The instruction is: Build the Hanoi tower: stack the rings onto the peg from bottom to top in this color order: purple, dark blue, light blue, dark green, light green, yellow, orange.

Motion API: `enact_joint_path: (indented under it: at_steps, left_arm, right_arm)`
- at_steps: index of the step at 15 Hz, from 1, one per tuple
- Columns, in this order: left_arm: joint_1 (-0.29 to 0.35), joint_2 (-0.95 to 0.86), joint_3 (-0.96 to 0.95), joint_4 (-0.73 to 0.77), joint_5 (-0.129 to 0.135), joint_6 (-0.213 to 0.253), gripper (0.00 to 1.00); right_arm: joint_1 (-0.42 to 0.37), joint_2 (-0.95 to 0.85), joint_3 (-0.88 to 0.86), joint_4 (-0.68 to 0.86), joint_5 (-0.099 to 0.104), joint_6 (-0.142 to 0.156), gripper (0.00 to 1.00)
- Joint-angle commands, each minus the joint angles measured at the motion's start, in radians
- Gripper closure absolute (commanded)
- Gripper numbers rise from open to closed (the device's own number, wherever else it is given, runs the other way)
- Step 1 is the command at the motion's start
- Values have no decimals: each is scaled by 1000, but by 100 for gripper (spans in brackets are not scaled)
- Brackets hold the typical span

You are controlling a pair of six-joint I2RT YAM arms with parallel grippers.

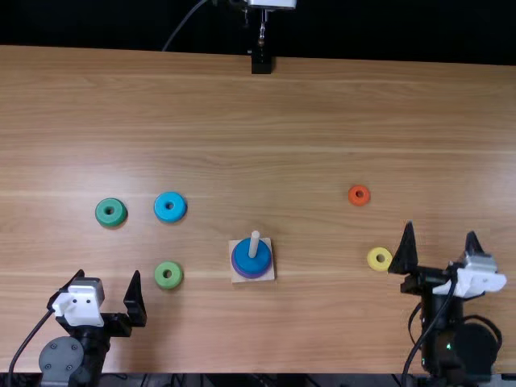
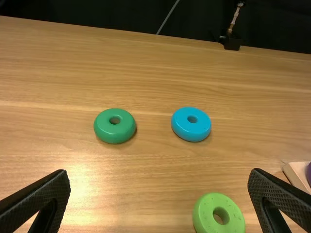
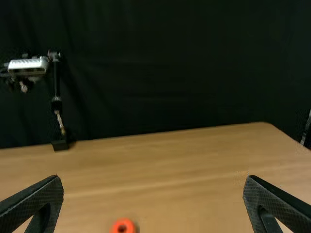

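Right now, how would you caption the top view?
Purple ring and dark blue ring on the peg; light blue, dark green, light green, yellow and orange rings loose on the table.

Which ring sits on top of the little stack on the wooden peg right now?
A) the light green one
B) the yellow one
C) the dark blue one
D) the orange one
C: the dark blue ring lies over the purple ring around the peg.

Glossy light blue ring [image 2: 183, 128], smooth wood table [image 1: 314, 105], matt black cloth [image 3: 170, 63]
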Motion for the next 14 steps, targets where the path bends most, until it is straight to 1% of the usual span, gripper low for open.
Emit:
enact_joint_path:
  at_steps: [1, 3, 5, 6, 7, 10, 11, 14]
  left_arm:
    - [-3, -12, -105, -82, -6, 6, 0]
    - [-3, -12, -105, -82, -6, 6, 0]
    - [-3, -12, -105, -82, -6, 6, 0]
    - [-4, -12, -105, -82, -6, 6, 0]
    - [-3, -12, -105, -82, -6, 6, 0]
    - [-3, -12, -105, -82, -6, 6, 0]
    - [-3, -12, -105, -82, -4, 6, 0]
    - [-3, -12, -105, -82, -6, 6, 0]
  right_arm:
    - [-5, -114, -89, 5, -27, -12, 0]
    - [-5, -257, -195, 1, -27, -12, 0]
    - [-7, -327, -259, -1, -25, -12, 0]
    - [-5, -366, -264, -43, -25, -10, 0]
    - [-7, -403, -264, -126, -25, -10, 0]
    - [-7, -421, -264, -321, -27, -8, 0]
    - [-10, -421, -264, -349, -25, -8, 0]
    - [-19, -421, -264, -358, -27, -6, 0]
